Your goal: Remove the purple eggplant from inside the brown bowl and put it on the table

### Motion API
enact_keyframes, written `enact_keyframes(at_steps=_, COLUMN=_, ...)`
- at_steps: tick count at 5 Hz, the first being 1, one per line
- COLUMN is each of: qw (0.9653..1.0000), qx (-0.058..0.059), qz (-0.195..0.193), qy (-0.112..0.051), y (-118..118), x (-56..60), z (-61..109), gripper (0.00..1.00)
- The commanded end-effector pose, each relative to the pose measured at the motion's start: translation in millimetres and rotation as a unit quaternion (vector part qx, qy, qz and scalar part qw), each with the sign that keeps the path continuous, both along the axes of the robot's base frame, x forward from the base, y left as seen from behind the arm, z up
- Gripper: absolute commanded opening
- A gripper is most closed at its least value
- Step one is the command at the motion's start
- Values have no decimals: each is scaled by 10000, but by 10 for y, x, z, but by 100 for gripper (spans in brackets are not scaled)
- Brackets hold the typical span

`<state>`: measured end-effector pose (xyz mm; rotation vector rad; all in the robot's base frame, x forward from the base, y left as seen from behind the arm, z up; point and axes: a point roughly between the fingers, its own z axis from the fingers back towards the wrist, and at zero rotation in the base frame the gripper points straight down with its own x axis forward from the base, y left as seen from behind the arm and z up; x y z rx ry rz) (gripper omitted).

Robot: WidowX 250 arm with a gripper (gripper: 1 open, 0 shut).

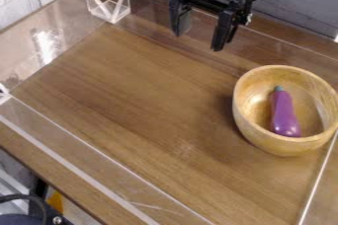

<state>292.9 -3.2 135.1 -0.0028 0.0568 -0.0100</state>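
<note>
Claw [201, 28] spread, pointing down, above table [132, 101]

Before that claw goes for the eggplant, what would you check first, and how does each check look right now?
1. Gripper open: ok, fingers apart and nothing between them.
2. Eggplant in the bowl and in plain sight: ok, lying alone inside.
3. Gripper above the eggplant: not ok, it hangs near the table's far edge, away from the bowl.
4. Bare table to set the eggplant on: ok, wide stretch to the bowl's left.
5. Bowl will stay put when the eggplant is lifted: cannot tell.
</note>
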Motion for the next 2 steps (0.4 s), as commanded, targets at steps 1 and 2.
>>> enact_keyframes(at_steps=1, qw=10000, qx=-12, qz=6, qy=72, y=-6, x=-10, z=-50, gripper=100)
enact_keyframes(at_steps=2, qw=9999, qx=-32, qz=26, qy=146, y=-18, x=-19, z=-102, gripper=100)
